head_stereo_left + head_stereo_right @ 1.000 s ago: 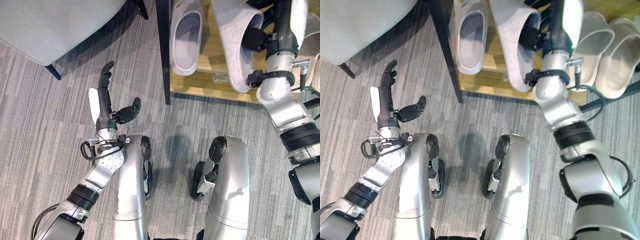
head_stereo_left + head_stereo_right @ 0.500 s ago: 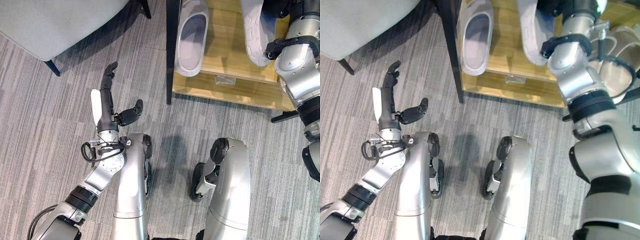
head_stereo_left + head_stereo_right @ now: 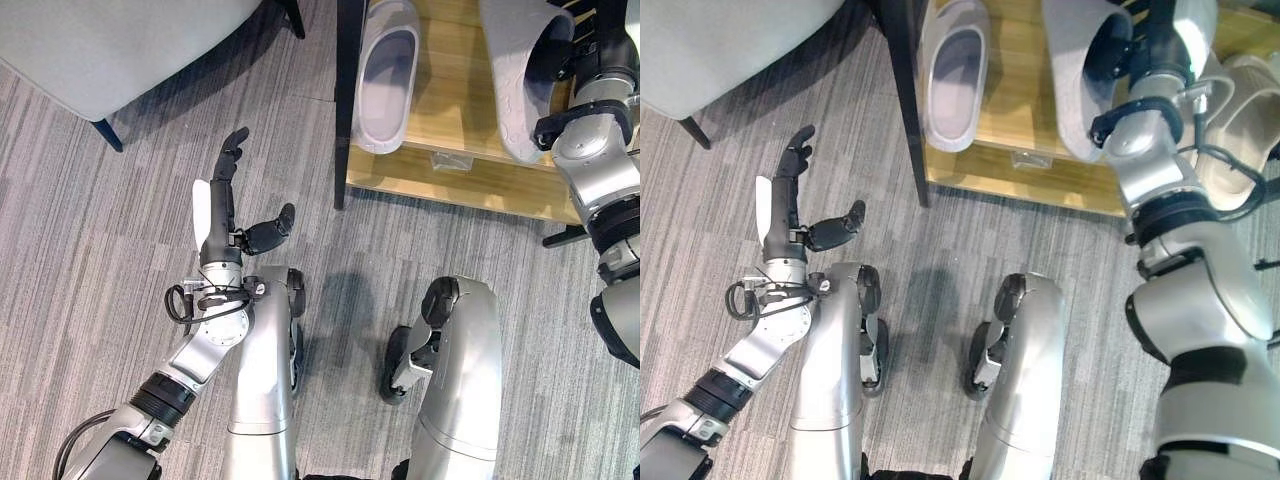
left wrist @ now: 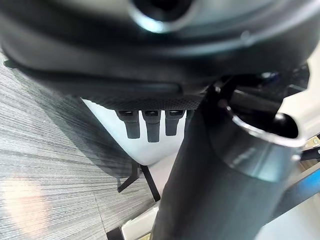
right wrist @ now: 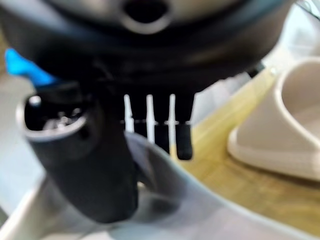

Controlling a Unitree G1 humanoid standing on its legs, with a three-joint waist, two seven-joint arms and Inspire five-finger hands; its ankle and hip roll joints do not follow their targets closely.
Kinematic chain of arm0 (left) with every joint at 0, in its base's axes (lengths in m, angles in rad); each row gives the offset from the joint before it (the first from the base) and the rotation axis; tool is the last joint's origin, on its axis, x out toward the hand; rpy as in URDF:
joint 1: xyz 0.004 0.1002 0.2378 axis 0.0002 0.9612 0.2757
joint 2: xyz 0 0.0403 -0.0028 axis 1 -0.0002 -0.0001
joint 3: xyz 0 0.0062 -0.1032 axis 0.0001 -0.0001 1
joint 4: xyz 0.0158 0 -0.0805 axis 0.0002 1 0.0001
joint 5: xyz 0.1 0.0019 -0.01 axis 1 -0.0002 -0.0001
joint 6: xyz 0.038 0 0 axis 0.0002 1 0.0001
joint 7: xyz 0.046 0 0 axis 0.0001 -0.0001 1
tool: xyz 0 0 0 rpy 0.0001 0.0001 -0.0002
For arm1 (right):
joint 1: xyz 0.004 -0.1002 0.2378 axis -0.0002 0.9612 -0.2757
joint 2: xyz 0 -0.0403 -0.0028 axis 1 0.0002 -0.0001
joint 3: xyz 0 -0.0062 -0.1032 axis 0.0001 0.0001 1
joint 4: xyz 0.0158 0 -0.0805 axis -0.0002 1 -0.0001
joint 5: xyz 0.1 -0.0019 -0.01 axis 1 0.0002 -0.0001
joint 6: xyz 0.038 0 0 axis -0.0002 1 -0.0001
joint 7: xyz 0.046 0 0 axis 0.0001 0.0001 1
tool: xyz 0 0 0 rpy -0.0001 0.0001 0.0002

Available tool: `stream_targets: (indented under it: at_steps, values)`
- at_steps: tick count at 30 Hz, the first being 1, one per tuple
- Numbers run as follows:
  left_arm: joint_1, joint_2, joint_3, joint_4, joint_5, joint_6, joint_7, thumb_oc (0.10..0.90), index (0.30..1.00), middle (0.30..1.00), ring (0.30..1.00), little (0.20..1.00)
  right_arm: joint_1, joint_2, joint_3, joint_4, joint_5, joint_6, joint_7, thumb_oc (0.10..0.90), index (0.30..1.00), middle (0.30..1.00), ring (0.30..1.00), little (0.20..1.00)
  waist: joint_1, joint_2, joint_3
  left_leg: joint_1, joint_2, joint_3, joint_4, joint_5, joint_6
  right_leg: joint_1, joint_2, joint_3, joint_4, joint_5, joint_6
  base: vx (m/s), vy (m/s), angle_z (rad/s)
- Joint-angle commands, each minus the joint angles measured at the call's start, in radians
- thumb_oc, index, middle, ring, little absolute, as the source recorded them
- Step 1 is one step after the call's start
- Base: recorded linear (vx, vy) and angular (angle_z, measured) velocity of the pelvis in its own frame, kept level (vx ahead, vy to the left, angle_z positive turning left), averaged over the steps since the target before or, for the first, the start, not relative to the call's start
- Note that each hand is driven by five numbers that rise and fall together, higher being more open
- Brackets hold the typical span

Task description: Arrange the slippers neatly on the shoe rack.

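Now – grey slipper (image 3: 520,75) in R robot hand (image 3: 1130,50)

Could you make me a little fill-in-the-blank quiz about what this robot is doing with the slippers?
1. The right hand holds a grey slipper above the wooden ____.
2. Another grey slipper already lies on the shoe rack, sole side ____.
3. The left hand hangs over the carpet with its fingers ____.

Missing words: shoe rack; down; open
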Motion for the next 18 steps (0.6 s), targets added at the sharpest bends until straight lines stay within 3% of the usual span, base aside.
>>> stream_targets:
  at_steps: [1, 8, 9, 10, 18]
  values:
    - [0.021, 0.015, -0.042, -0.144, 0.011, -0.113, 0.006, 0.800, 0.900, 0.900, 0.900, 0.900, -0.181, -0.013, 0.004, 0.033, 0.023, -0.091, -0.032, 0.400, 0.300, 0.300, 0.300, 0.300, 0.060, -0.010, -0.037, -0.008, -0.005, -0.082, 0.034, -0.099, -0.009, 0.012, -0.014, 0.043, 0.056, -0.060, -0.004, 0.00, 0.000, 0.00]
    - [0.022, 0.013, -0.058, -0.136, 0.002, -0.120, -0.005, 0.800, 0.900, 0.900, 0.900, 0.900, -0.202, 0.014, 0.040, 0.092, 0.012, -0.087, -0.024, 0.400, 0.300, 0.300, 0.300, 0.300, 0.070, -0.014, -0.037, -0.008, -0.006, -0.080, 0.028, -0.101, -0.007, 0.012, -0.012, 0.049, 0.052, -0.059, -0.004, 0.00, 0.000, 0.00]
    - [0.024, 0.014, -0.057, -0.133, 0.001, -0.120, -0.007, 0.800, 0.900, 0.900, 0.900, 0.900, -0.205, 0.014, 0.044, 0.104, 0.011, -0.085, -0.023, 0.753, 0.829, 0.829, 0.829, 0.829, 0.072, -0.015, -0.037, -0.008, -0.006, -0.080, 0.027, -0.101, -0.007, 0.012, -0.013, 0.050, 0.052, -0.059, -0.005, 0.00, 0.000, 0.00]
    - [0.023, 0.009, -0.056, -0.121, -0.004, -0.117, -0.002, 0.800, 0.900, 0.900, 0.900, 0.900, -0.206, 0.019, 0.043, 0.122, 0.008, -0.078, -0.031, 0.800, 0.900, 0.900, 0.900, 0.900, 0.074, -0.019, -0.037, -0.008, -0.007, -0.077, 0.023, -0.100, -0.008, 0.012, -0.013, 0.050, 0.050, -0.058, -0.005, 0.00, 0.000, 0.00]
    - [0.032, -0.001, -0.052, -0.103, -0.009, -0.110, 0.006, 0.800, 0.900, 0.900, 0.900, 0.900, -0.215, 0.007, 0.054, 0.136, 0.020, -0.085, -0.033, 0.800, 0.900, 0.900, 0.900, 0.900, 0.068, -0.026, -0.037, -0.008, -0.006, -0.077, 0.025, -0.103, -0.012, 0.012, -0.014, 0.054, 0.053, -0.057, -0.008, 0.00, 0.000, 0.00]
